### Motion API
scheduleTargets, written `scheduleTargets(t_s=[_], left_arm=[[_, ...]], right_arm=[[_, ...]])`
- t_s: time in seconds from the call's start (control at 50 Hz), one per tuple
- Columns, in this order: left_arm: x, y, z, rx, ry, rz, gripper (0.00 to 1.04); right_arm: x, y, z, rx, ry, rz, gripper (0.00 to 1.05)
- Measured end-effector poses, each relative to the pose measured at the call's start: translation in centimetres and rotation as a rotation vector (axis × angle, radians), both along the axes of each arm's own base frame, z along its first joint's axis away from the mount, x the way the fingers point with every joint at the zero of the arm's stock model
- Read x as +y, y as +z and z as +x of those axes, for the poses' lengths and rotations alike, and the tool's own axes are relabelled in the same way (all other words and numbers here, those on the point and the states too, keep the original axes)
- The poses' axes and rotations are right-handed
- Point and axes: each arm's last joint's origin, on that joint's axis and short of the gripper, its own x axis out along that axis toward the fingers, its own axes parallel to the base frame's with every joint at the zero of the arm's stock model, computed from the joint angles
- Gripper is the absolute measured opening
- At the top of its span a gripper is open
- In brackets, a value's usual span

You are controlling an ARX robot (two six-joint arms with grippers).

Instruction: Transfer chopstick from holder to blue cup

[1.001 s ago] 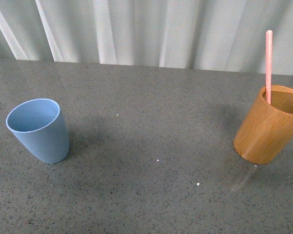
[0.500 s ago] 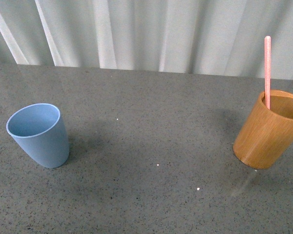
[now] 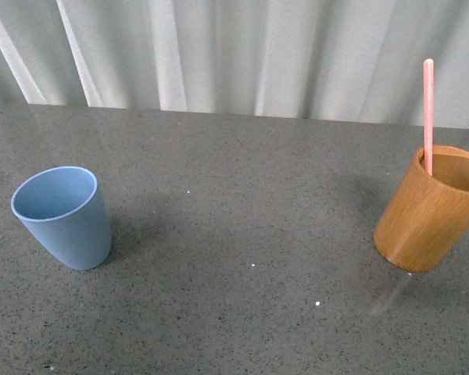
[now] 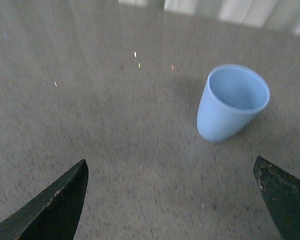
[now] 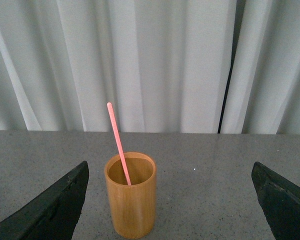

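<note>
Grey speckled stone makes up the desk, with a pale pleated curtain hanging behind it. The blue cup stands upright on the left side. Well apart from it, at the right edge, stands the holder. The chopstick is inside the holder, leaning on the near-left part of its rim, and its upper half rises well above the rim.

In the left wrist view the left claw is spread wide and holds nothing, with the blue cup some way beyond its tips. In the right wrist view the right claw is likewise spread wide and bare. The holder shows between its two fingers, farther off and untouched.

Compared with a second ago, everything in the front view sits slightly lower in the picture. The cup, holder and chopstick keep their places relative to one another, and since half a second ago almost nothing has shifted.
</note>
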Motion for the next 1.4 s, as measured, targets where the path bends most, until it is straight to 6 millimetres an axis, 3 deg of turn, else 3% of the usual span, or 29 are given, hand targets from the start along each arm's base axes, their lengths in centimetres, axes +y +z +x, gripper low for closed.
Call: scheduleTargets(t_s=[0.1,0.24,0.661,0.941,1.401], left_arm=[[0.1,-0.2,0.4,0.049,0.007,-0.045,0.98],[0.7,1.5,1.8,0.066,0.014,-0.124,0.98],[-1.4,4.4,11.6,0.316,-0.16,-0.116,0.98],[-3.8,3.4,16.7,0.401,-0.168,-0.046,0.98],[-4.5,0.4,19.3,0.514,-0.13,0.004,0.98]], right_arm=[[0.0,0.0,0.0,0.0,0.0,0.0,0.95],[0.0,0.0,0.0,0.0,0.0,0.0,0.95],[0.0,0.0,0.0,0.0,0.0,0.0,0.95],[0.0,0.0,0.0,0.0,0.0,0.0,0.95],[0.0,0.0,0.0,0.0,0.0,0.0,0.95]])
